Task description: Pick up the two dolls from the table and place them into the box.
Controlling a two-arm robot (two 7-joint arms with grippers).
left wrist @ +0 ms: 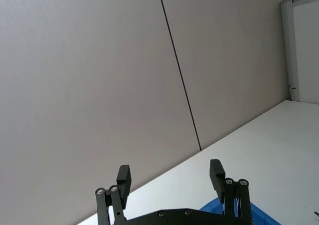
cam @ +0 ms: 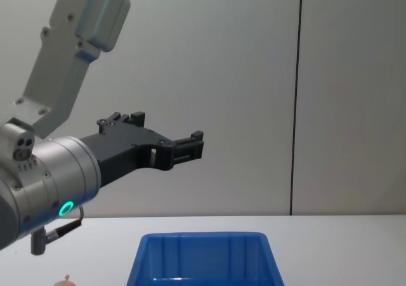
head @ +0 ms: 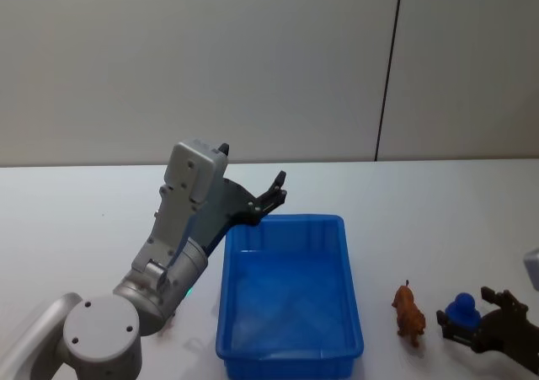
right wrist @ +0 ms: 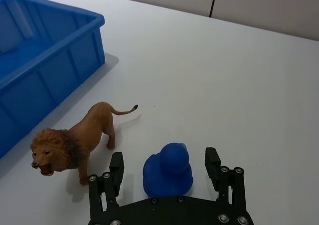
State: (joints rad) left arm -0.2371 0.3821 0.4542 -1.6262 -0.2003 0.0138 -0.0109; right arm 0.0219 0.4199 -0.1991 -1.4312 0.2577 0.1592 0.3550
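The box (head: 286, 365) is being left empty at the middle of the surface (head: 438, 211): nothing is being shown on its blue floor, so no part of the placing is judged done.

At about 4 o'clock from the box, just beside its right wall but apart from it, a brown lion figure (right wrist: 75, 142) is standing upright on the surface. At 3 o'clock from the lion, a blue duck figure (right wrist: 168, 171) is being straddled by the right tool (right wrist: 164, 159). Its fingers are being held released, one on each side of the duck with a gap showing at both, so the duck is not yet being grasped.

The left tool (left wrist: 170, 171) is being held high above the box's corner at 11 o'clock, fingers spread wide and carrying nothing, pointed toward the wall at 12 o'clock.

The first pick is judged to be in preparation. Closing on the duck, lifting it, carrying it toward 9 o'clock over the rim and releasing it are left, and the same is left for the lion.
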